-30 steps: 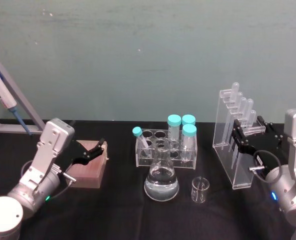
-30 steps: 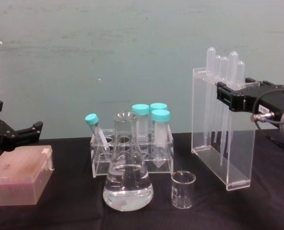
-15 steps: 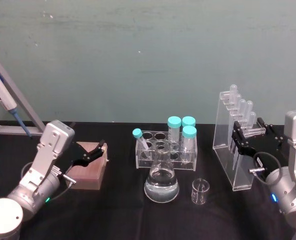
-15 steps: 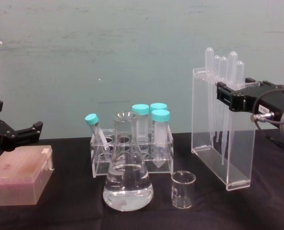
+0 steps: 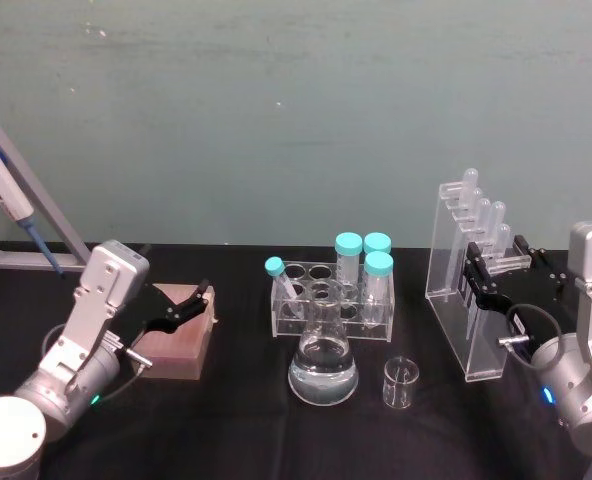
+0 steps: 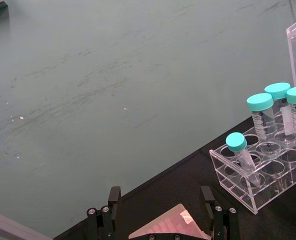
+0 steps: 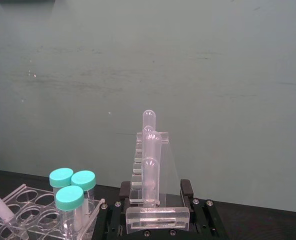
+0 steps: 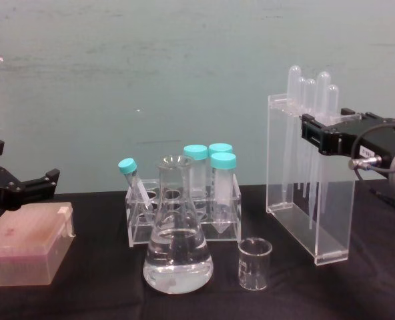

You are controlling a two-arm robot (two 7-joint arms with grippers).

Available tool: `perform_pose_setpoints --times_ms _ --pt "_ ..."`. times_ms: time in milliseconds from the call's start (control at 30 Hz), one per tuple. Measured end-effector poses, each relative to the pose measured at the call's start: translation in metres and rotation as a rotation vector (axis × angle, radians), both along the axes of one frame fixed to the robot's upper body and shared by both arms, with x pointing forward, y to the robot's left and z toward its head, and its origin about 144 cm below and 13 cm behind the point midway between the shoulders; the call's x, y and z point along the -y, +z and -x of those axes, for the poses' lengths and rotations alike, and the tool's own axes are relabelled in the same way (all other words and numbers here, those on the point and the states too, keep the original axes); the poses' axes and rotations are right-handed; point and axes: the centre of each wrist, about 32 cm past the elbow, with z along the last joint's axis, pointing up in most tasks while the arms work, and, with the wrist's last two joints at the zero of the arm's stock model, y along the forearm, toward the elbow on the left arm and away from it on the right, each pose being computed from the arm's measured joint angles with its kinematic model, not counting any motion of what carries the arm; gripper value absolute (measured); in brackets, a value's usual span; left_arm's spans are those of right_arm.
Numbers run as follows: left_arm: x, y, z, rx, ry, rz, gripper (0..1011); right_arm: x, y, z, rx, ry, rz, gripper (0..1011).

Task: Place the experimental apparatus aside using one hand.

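The tall acrylic rack (image 5: 452, 262) of tubes stands at the table's (image 5: 226, 425) right side, beyond the beaker (image 5: 400, 382) and flask (image 5: 323, 365), its upper end clamped by the right end effector (image 5: 496, 268), while the left end effector (image 5: 198, 300) hovers spread over the pink box (image 5: 179, 345)

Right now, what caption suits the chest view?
Right gripper grips tube rack; beaker and flask stand nearby; left gripper hovers over pink box.

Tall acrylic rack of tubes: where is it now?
Head view: the tall acrylic rack is at the table's right side, held by the right gripper, with the small glass beaker at its front left; the left gripper hovers over the pink box.
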Motion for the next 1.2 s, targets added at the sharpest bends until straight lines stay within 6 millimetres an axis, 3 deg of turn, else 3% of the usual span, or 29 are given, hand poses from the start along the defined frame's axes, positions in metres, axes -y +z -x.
perform_pose_setpoints --times_ms 1200 --pt "0.0 0.0 0.0 0.0 0.0 0.0 1000 0.0055 -0.0035 0.0005 0.051 -0.029 0.003 596"
